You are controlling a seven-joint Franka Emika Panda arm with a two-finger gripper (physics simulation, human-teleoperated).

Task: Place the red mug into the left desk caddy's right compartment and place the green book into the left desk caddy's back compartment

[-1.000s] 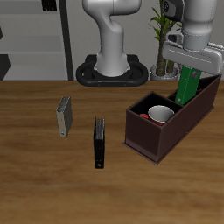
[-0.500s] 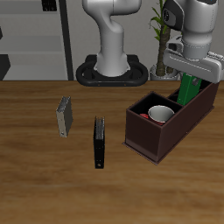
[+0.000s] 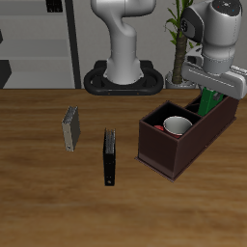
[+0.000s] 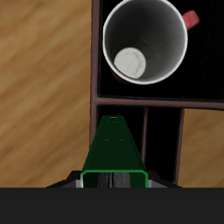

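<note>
Black book (image 3: 111, 157) stands on edge nearest the table's front, with the grey book (image 3: 70, 128) just behind it. Farther back, the left desk caddy (image 3: 164, 154) holds the red mug (image 3: 176, 126) upright in its right compartment (image 4: 118, 84). Beyond the mug, the gripper (image 3: 216, 82) is closed on the green book (image 4: 113, 150), which stands upright, its lower end inside the caddy's long section.

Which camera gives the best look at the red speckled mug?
The wrist view: it looks straight down into the red speckled mug, showing its white inside and handle. The exterior view shows only part of it inside the dark maroon caddy.
</note>
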